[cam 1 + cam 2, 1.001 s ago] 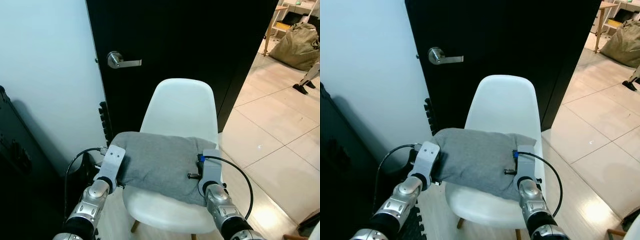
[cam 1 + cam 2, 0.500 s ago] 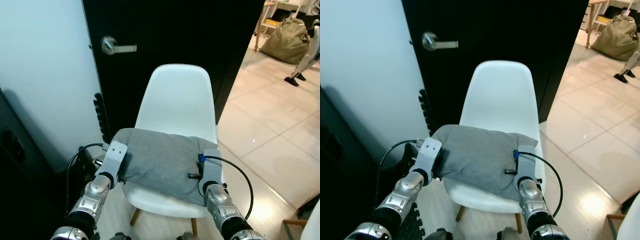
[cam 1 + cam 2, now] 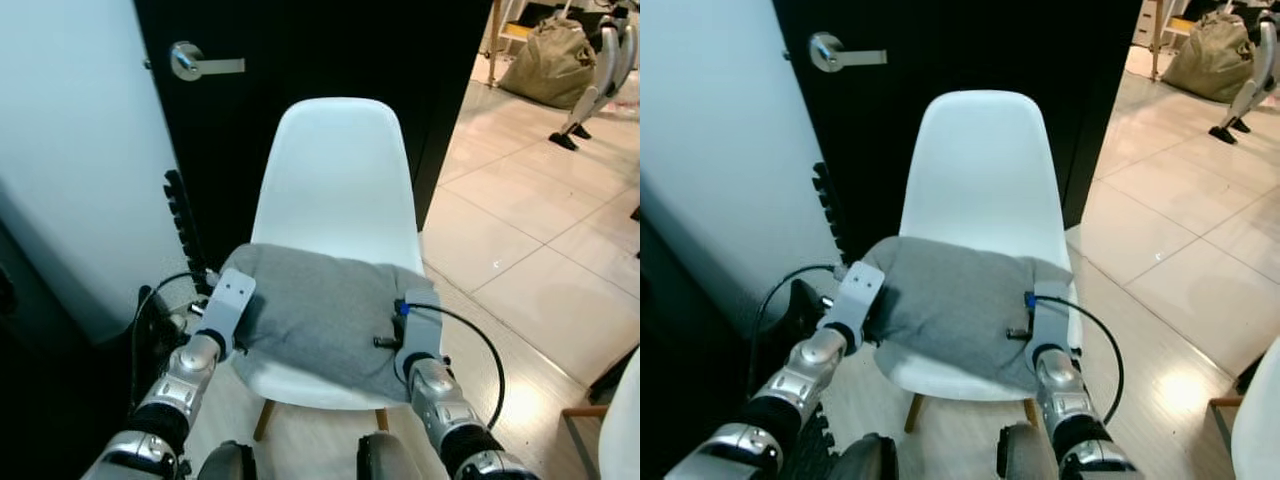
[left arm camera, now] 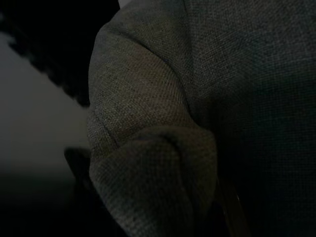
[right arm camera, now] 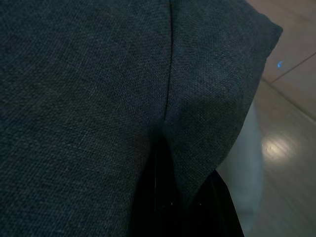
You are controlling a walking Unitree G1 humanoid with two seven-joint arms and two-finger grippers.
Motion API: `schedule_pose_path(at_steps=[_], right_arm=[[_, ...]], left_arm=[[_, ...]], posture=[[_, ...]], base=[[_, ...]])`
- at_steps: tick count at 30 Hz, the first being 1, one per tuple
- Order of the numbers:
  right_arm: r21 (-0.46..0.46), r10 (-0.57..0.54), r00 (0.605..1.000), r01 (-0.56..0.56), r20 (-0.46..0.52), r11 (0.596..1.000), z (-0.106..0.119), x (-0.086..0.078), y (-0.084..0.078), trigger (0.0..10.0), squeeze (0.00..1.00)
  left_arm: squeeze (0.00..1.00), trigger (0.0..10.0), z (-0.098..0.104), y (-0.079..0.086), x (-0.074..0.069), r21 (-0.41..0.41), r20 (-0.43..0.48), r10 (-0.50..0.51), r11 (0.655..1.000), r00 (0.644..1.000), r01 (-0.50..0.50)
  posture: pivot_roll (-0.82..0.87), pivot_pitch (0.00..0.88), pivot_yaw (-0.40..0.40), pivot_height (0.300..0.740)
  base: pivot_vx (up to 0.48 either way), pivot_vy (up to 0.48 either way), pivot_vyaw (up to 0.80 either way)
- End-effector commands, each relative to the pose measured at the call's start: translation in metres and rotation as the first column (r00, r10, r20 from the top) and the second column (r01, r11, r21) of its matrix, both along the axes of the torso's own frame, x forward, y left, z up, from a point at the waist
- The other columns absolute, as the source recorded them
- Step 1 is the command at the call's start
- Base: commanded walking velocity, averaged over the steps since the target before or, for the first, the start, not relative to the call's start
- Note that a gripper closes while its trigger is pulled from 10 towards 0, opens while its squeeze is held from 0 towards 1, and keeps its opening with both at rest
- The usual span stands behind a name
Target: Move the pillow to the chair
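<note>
Pillow held just above the chair seat, both grippers gripping its ends.

The grey pillow (image 3: 320, 310) is held over the seat of the white chair (image 3: 335, 180), in front of the black door (image 3: 300, 60). The left gripper (image 3: 232, 300) is pinching its left end, fabric bunching between the fingers; the right gripper (image 3: 420, 325) is clamping the right end, cloth folding into its closed black fingers (image 5: 163, 197). Pale floor tiles (image 3: 520, 250) are stretching off to the right.

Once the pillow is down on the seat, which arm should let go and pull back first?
Probably the right gripper: open tiled floor lies on its side. The left gripper has the black door and cables close by. The pillow is still held above the chair seat.
</note>
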State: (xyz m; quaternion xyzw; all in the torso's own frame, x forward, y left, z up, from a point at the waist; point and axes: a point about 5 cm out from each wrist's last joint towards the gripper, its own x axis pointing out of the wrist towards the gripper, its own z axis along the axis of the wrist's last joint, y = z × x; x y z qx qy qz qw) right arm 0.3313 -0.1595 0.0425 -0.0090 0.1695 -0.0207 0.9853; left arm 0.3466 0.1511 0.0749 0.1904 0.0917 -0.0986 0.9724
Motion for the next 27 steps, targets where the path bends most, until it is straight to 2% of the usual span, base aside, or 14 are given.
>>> schedule_pose_path(at_steps=[1,9,17,20,21,22,23,24,25,26,27], right_arm=[[-0.012,0.027,0.998,-0.026,0.054,1.0,0.012,0.009,0.006,10.0,0.0],[-0.024,0.057,0.993,-0.055,0.103,0.998,0.027,0.02,0.015,10.0,0.0],[-0.019,0.064,0.992,-0.063,0.104,0.998,0.026,0.02,0.017,10.0,0.0],[0.017,0.04,0.994,-0.043,0.106,0.999,0.028,0.022,0.015,10.0,0.0],[0.025,0.034,0.994,-0.037,0.107,0.999,0.028,0.022,0.015,10.0,0.0],[0.025,0.034,0.994,-0.037,0.107,0.999,0.028,0.022,0.015,10.0,0.0],[0.029,0.03,0.994,-0.033,0.108,0.999,0.029,0.022,0.014,10.0,0.0],[0.033,0.026,0.994,-0.029,0.107,0.999,0.028,0.022,0.013,10.0,0.0],[0.03,0.023,0.994,-0.027,0.103,0.999,0.027,0.022,0.013,10.0,0.11],[0.03,0.023,0.994,-0.027,0.103,0.999,0.027,0.022,0.013,10.0,0.11],[0.029,0.023,0.995,-0.026,0.102,0.999,0.026,0.021,0.012,10.0,0.34]], left_arm=[[0.0,10.0,0.008,0.002,0.005,0.04,0.043,-0.009,0.999,0.999,0.007],[0.0,10.0,0.014,0.009,0.01,0.098,0.065,0.021,0.995,0.998,-0.027],[0.0,10.0,0.008,0.013,0.008,0.103,0.048,0.032,0.994,0.998,-0.037],[0.0,10.0,0.009,0.014,0.01,0.094,0.047,0.042,0.995,0.998,-0.047],[0.06,10.0,0.009,0.013,0.01,0.086,0.043,0.038,0.995,0.998,-0.041],[0.06,10.0,0.009,0.013,0.01,0.086,0.043,0.038,0.995,0.998,-0.041],[1.0,10.0,0.009,0.012,0.01,0.082,0.041,0.033,0.996,0.999,-0.036],[1.0,10.0,0.009,0.011,0.01,0.07,0.033,0.033,0.997,0.999,-0.035],[1.0,10.0,0.007,0.01,0.01,0.056,0.024,0.027,0.998,0.999,-0.029],[1.0,10.0,0.007,0.01,0.01,0.056,0.024,0.027,0.998,0.999,-0.029],[1.0,10.0,0.006,0.01,0.009,0.052,0.02,0.026,0.998,0.999,-0.027]], posture=[[-0.01,0.063,-0.025,0.6],[0.0,0.076,-0.033,0.6],[0.0,0.062,-0.037,0.6],[-0.01,0.059,-0.034,0.6],[-0.01,0.061,-0.033,0.6],[-0.01,0.061,-0.033,0.6],[-0.01,0.061,-0.033,0.6],[-0.01,0.065,-0.033,0.6],[-0.01,0.063,-0.035,0.6],[-0.01,0.063,-0.035,0.6],[-0.01,0.061,-0.034,0.6]], base=[[0.0,0.0,0.0],[0.0,0.0,0.0],[0.0,0.0,0.0],[0.0,0.0,0.0],[0.0,0.0,0.0],[0.0,0.0,0.0],[0.0,0.0,0.0],[0.0,0.0,0.0],[0.0,0.0,0.0],[0.0,0.0,0.0],[0.0,0.0,0.0]])
